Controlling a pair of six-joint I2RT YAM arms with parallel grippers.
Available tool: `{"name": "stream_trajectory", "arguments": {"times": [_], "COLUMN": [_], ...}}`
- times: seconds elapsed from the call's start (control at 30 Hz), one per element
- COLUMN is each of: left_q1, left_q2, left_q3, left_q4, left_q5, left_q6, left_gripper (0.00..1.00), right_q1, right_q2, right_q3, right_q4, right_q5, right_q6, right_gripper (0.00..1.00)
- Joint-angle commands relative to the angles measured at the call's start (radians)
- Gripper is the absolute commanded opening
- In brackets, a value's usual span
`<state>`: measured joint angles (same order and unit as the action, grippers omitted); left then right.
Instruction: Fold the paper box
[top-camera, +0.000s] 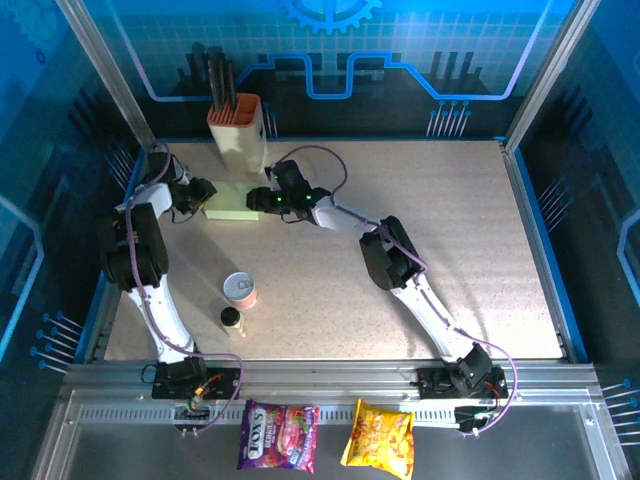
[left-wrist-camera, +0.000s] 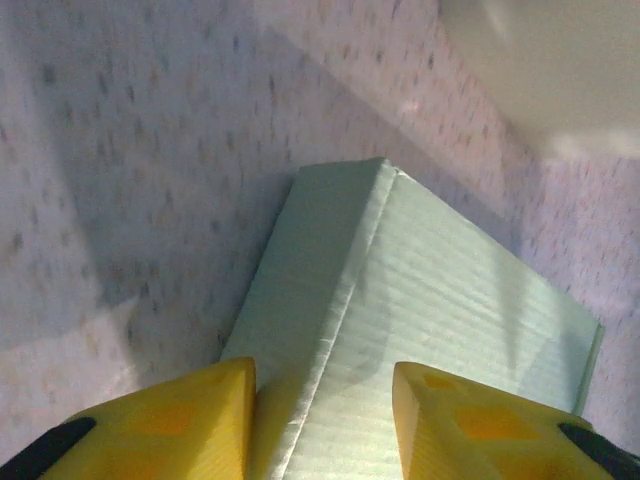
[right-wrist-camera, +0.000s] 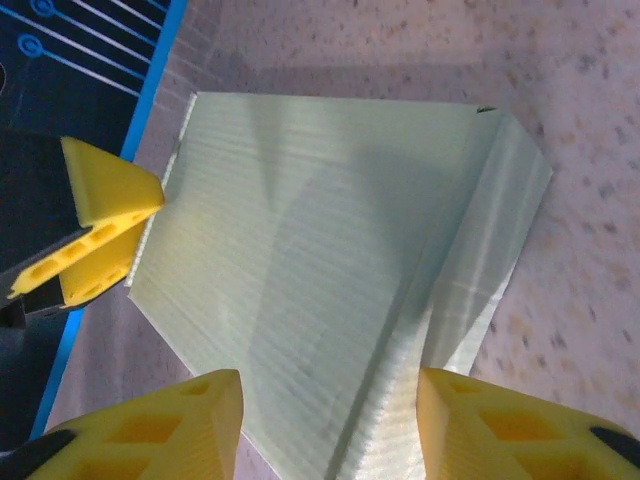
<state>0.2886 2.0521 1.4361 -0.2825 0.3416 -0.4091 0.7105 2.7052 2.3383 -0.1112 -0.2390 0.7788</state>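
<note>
Speckled beige bench (top-camera: 450, 250) looks slick under thin card, and that's my biggest worry; both pincers are spread w/ nothing pinched, so the paper box (top-camera: 232, 200) could skate off as soon as one side pushes harder than the other. Next down: the utensil holder (top-camera: 238, 130) stands tall just behind the box; a shove toward the back could ram the card into it, or a wrist could tip it. Then the card itself; it's thin, so closing on the wrong spot would prob. dent a face rather than bend it at the fold. Smallest risk: my left pincer (top-camera: 203, 196) and right pincer (top-camera: 262, 200) face each other across the box, near enough to clash tips.

The box sits far-left on the bench, btwn the two pincers, right in front of the holder. Pale green, finely ribbed, lying low; whether it's a closed box or just a folded sheet, can't tell. One broad panel (right-wrist-camera: 300, 220) lies flat; a narrow strip (left-wrist-camera: 315, 270) slopes down off it along a long ridge; that ridge runs into the gap of my left pincer (left-wrist-camera: 322, 400); touching or not, can't tell. One left fingertip (right-wrist-camera: 110, 200) meets the panel's far edge.
</note>
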Motion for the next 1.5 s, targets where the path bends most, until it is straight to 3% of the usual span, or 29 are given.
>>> {"name": "stream_trajectory", "arguments": {"times": [0.0,0.23,0.73,1.33,1.47], "left_q1": [-0.011,-0.002,0.018,0.039,0.043], "left_q2": [0.049,0.133,0.134,0.057,0.022], "left_q3": [0.084,0.186,0.141,0.114,0.103], "left_q4": [-0.039,-0.086,-0.049,-0.079,-0.100], "left_q5": [0.132,0.139,0.133,0.104,0.079], "left_q6": [0.006,-0.001,-0.065,-0.049,-0.030], "left_gripper": [0.43,0.44,0.51,0.59,0.67], "right_q1": [0.047,0.040,0.015,-0.030,-0.031], "right_q2": [0.076,0.127,0.156,0.060,-0.011], "right_q3": [0.130,0.188,0.217,0.166,0.106], "right_q4": [0.043,0.062,0.039,-0.027,-0.064], "right_q5": [-0.034,0.028,0.063,-0.003,-0.011], "right_q6": [0.033,0.030,0.017,-0.074,-0.141], "right_gripper": [0.50,0.54,0.61,0.77,0.80]}}
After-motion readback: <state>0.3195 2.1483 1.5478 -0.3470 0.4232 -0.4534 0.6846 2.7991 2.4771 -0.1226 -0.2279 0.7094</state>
